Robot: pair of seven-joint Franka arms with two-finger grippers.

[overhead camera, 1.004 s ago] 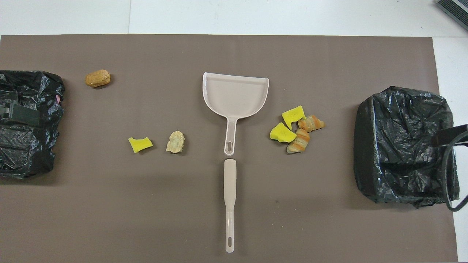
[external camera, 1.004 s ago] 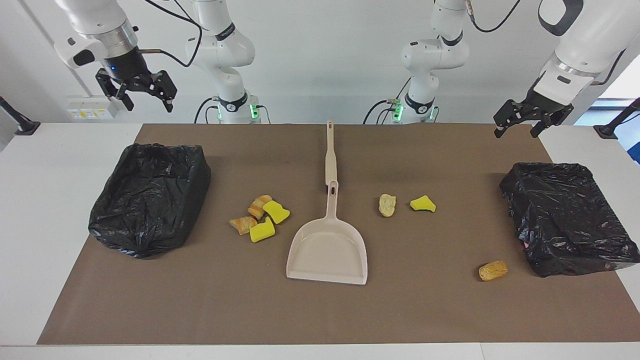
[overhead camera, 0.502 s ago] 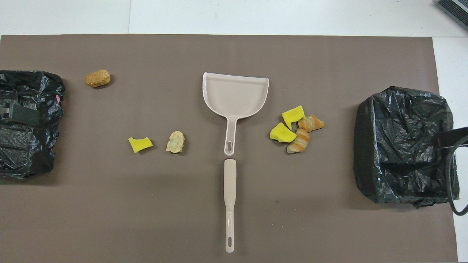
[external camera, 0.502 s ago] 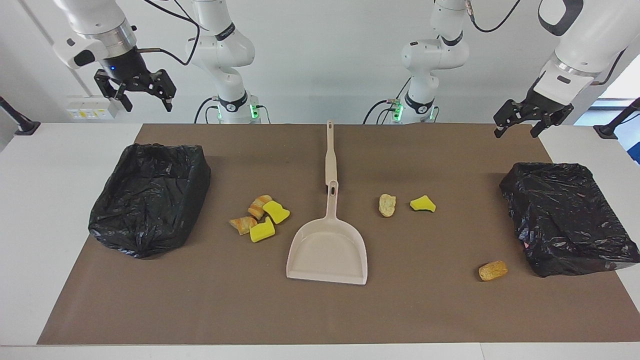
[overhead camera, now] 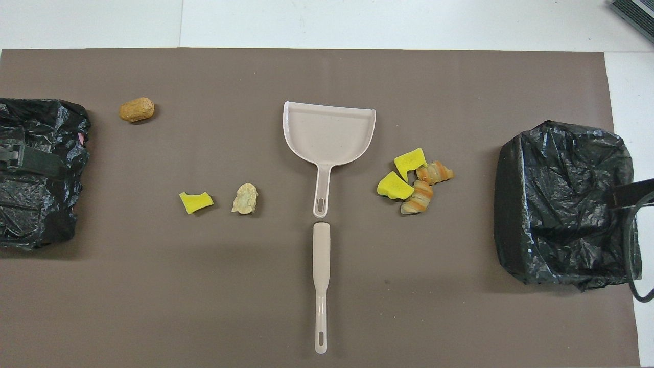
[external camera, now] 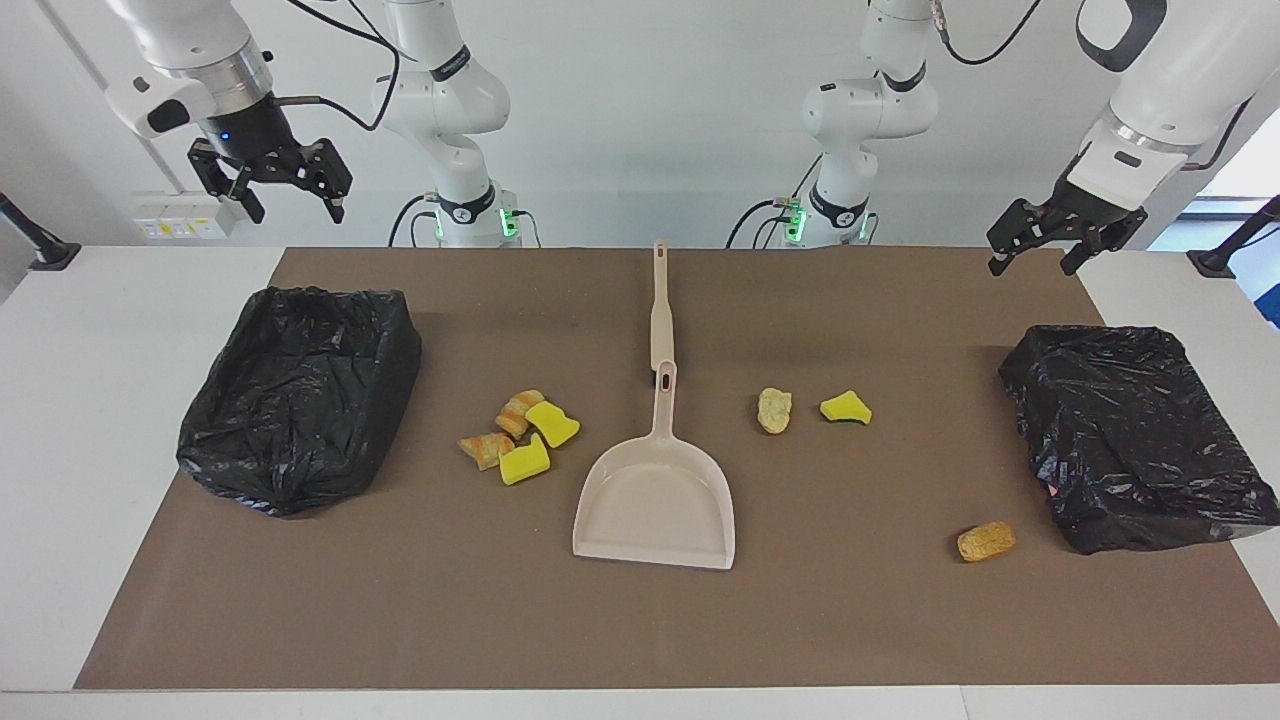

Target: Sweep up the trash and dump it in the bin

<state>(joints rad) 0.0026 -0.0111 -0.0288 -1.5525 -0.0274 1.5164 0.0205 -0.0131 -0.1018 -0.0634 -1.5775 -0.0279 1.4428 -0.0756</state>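
Note:
The trash lies in loose bits on the brown mat. A cluster of several yellow and orange chunks (external camera: 520, 435) (overhead camera: 414, 181) sits beside the beige dustpan (external camera: 655, 500) (overhead camera: 329, 130), toward the right arm's end. Toward the left arm's end lie a pale lump (external camera: 774, 410) (overhead camera: 246, 198), a yellow sponge bit (external camera: 845, 407) (overhead camera: 195, 202) and a tan lump (external camera: 986, 541) (overhead camera: 136, 109). One black-lined bin (external camera: 300, 395) (overhead camera: 562, 204) stands at the right arm's end, another bin (external camera: 1130, 435) (overhead camera: 36, 174) at the left arm's. My right gripper (external camera: 295, 205) and left gripper (external camera: 1032, 262) hang open and empty, high over their own ends.
A beige sweeper stick (external camera: 660, 310) (overhead camera: 321, 276) lies in line with the dustpan's handle, nearer to the robots. The brown mat (external camera: 400, 620) covers most of the white table (external camera: 90, 400).
My right gripper has stayed where it was. The left gripper has barely shifted. Nothing on the mat has moved.

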